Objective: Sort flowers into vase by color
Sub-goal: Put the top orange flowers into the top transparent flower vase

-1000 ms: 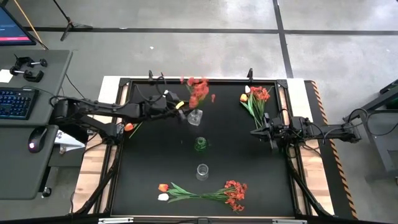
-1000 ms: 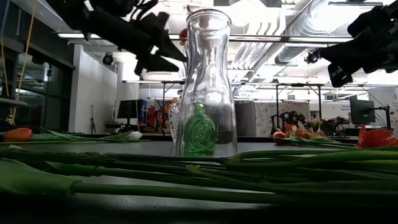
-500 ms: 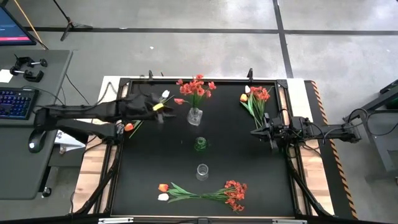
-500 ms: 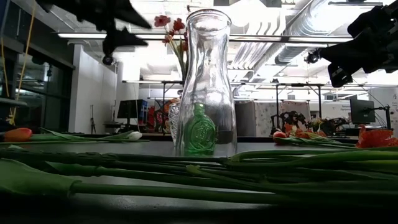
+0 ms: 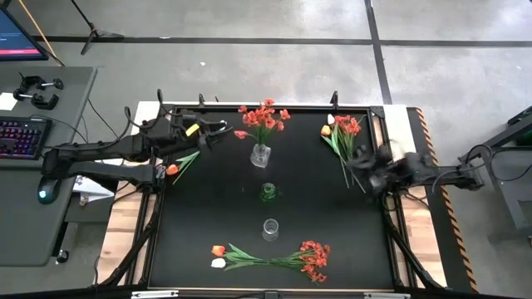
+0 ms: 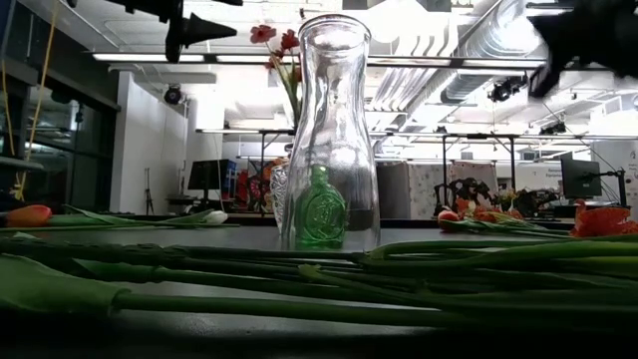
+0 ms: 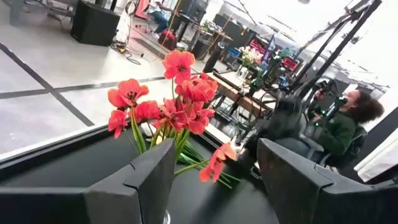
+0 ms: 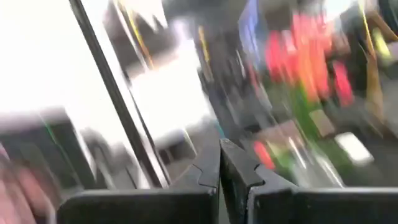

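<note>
A red blossom spray (image 5: 263, 116) stands upright with its stalk in the far clear vase (image 5: 260, 155); the left wrist view shows the red blossom spray (image 7: 177, 99) ahead. A small green vase (image 5: 268, 193) and a second clear vase (image 5: 270, 228) stand nearer. Mixed stems lie at the far right (image 5: 341, 137), along the near edge (image 5: 274, 256), and an orange tulip (image 5: 172, 169) lies at the left. My left gripper (image 5: 214, 131) is open, left of the spray, touching nothing. My right gripper (image 5: 359, 166) is shut, blurred, beside the far-right stems.
The black table top has a raised rim (image 5: 266, 108). In the low view the near stems (image 6: 299, 284) lie across the foreground before the near clear vase (image 6: 329, 140). A person (image 7: 342, 124) sits in the room beyond the table. A desk with keyboard (image 5: 21, 133) stands left.
My left gripper has let go of the red spray over the far vase and drawn back toward the table's left edge. The spray has dropped into the vase and now stands upright. My right arm has begun to move, rising out of the low view.
</note>
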Motion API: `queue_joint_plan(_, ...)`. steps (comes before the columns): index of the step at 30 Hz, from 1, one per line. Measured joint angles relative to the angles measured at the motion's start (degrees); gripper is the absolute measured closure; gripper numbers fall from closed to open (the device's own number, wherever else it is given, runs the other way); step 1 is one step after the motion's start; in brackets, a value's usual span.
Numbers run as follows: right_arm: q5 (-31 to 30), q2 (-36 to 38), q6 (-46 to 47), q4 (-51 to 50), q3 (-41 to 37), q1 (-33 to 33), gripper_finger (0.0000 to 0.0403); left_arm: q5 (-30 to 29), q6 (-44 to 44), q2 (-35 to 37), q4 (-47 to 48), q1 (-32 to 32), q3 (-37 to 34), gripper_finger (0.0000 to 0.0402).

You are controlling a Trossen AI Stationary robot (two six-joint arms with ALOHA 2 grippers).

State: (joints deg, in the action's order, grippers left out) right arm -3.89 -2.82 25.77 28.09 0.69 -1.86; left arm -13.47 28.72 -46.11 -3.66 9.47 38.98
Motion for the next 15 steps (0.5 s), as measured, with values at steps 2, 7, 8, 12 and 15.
queue_joint_plan(2,-5.85,-1.1,2.85,15.48,0.11,0.01,0.0402,-0.1,1.05,0.0,-0.02,0.0,0.0,0.0186)
queue_joint_plan(7,-22.98,-7.55,-7.48,35.07,1.06,0.03,0.0402,-2.1,1.21,0.0,-0.04,0.0,0.0,0.0186)
queue_joint_plan(8,-26.17,-10.01,-7.12,34.13,2.21,0.05,0.0402,-2.75,1.21,0.0,-0.07,0.0,0.0,0.0186)
queue_joint_plan(12,-32.06,-22.68,3.35,19.18,9.41,2.26,0.0402,-3.78,0.96,0.0,-0.93,0.37,0.0,0.0186)
queue_joint_plan(15,-28.71,-31.92,10.97,0.45,16.9,7.02,0.0402,-3.51,0.7,-0.01,-1.8,1.11,0.0,0.0186)
